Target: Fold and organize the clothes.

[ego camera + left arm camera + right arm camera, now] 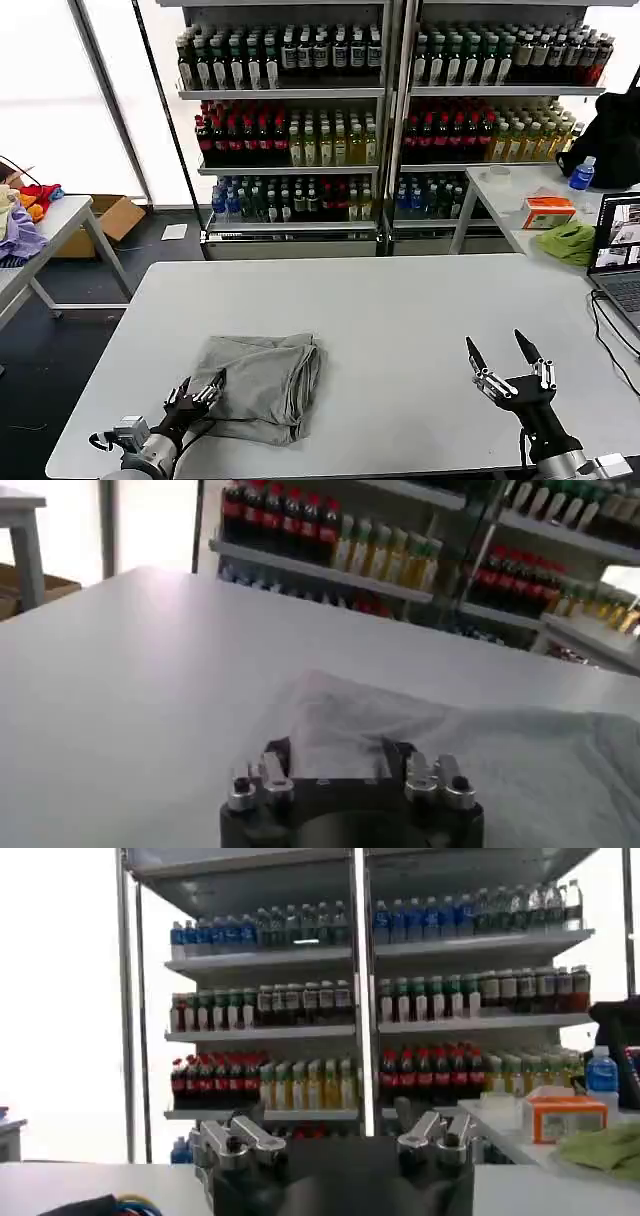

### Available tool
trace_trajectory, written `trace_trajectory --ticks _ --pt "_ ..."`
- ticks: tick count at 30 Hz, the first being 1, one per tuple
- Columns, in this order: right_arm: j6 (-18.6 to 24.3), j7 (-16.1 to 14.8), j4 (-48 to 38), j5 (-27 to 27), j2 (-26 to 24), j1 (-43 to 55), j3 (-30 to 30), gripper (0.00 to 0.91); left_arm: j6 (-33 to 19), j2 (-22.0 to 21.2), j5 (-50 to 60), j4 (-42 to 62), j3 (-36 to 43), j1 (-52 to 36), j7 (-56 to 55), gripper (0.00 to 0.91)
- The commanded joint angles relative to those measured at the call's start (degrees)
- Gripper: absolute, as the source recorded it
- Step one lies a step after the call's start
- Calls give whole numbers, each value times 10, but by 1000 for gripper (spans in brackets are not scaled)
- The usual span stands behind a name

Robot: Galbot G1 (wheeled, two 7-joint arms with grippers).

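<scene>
One soft, rumpled grey shirt (262, 382) lies in a loosely folded bundle on our smooth white surface (400, 310), near its front-left edge. Our left gripper (197, 398) pinches the shirt's near edge with narrowed fingers; our right gripper (508, 362) hovers well apart, its dark pointed fingers spread wide.

1. A folded light grey cotton shirt (262, 380) lies on the white rectangular table (400, 310), toward its front left.
2. The left gripper (197, 397) sits at the shirt's near left edge.
3. The right gripper (510, 366) hangs over the table's front right, well apart from the shirt.
4. Tall metal shelves of drink bottles (380, 110) stand behind the table.
</scene>
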Motion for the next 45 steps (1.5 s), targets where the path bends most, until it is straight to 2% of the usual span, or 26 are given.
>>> trace_trajectory --ticks 1,9,13,17,23,30,35,40,43,45 --pt "0 -1 0 1 1 -1 2 907 -9 -15 1 1 20 1 8 10" --pt "0 0 0 1 1 2 0 907 -38 -34 -3 -15 16 -6 -60 10" --pt "0 1 -1 4 -1 3 3 907 -49 -46 -28 -37 -12 0 -80 10" --pt "1 2 -3 6 -3 4 4 907 -49 -30 -37 -58 -69 17 -78 10" --pt "1 3 -5 7 -2 13 -5 907 -38 41 -90 -38 -199 40 -45 10" --pt "2 3 -9 7 -7 17 -7 907 -20 171 -101 18 -310 44 -35 0" --pt "3 3 -9 6 -8 14 -9 907 -10 214 -106 -1 -351 52 -35 10" --pt "6 2 -13 4 -3 14 -15 907 8 201 -109 -87 -323 52 -49 0" --pt "9 2 -18 -2 -1 13 -17 907 9 176 -97 -158 -261 54 -90 10" --pt "13 0 -24 -7 0 9 -17 907 10 152 -69 -211 -154 54 -137 10"
